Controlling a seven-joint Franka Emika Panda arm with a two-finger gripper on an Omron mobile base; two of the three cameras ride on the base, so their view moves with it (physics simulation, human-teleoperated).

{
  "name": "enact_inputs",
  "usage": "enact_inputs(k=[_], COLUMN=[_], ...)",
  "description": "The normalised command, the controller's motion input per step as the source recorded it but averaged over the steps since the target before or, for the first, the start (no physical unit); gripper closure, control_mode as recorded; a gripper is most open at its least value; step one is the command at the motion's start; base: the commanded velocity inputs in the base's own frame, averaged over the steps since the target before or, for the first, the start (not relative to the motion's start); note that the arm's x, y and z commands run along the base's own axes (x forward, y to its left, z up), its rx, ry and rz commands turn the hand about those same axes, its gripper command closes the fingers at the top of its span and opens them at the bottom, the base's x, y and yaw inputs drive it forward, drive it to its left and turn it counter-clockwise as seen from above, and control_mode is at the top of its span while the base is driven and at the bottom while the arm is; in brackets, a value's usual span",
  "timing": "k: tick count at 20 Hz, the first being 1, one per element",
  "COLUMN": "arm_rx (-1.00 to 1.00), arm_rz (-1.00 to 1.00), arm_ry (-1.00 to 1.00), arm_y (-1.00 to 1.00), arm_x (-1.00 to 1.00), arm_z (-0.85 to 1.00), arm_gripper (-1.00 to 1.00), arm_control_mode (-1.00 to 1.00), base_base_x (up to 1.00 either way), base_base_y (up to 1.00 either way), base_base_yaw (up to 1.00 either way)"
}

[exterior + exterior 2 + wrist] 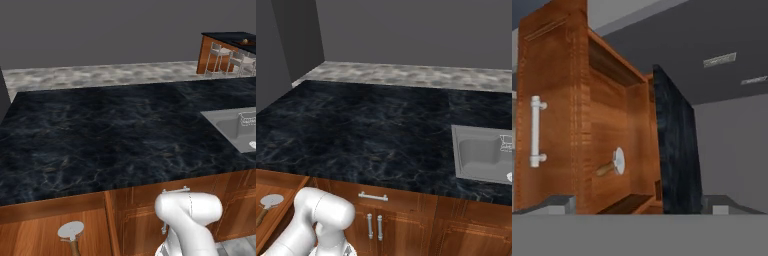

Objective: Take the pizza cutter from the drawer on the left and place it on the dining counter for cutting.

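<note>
Cutter ahead of you: the pizza cutter lies flat in the pulled-out drawer, handle toward the drawer front; your jaws stand wide, empty.

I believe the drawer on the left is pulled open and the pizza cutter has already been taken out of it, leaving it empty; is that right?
Not quite. The drawer is pulled open, but the pizza cutter has not been taken out: it lies inside on the drawer floor, wheel and wooden handle plain in the hand view. The left base view shows it there too.
</note>
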Motion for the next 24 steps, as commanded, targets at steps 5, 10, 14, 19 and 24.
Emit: enact_inputs(k=[5,10,14,19,24], arm_rx=[0.16,0.19,0.25,0.34,0.36], arm_rz=[0.0,0.0,0.0,0.0,0.0], arm_ry=[-0.02,0.0,0.0,0.01,0.0], arm_y=[-0.8,-0.77,-0.82,-0.52,-0.64], arm_x=[0.68,0.67,0.43,0.11,0.25], arm_z=[0.89,0.8,0.84,0.4,0.24], arm_gripper=[-1.0,-1.0,-1.0,-1.0,-1.0], arm_control_mode=[-1.0,-1.0,-1.0,-1.0,-1.0], base_base_x=[0.0,0.0,0.0,0.0,0.0], base_base_y=[0.0,0.0,0.0,0.0,0.0], base_base_yaw=[0.0,0.0,0.0,0.0,0.0])
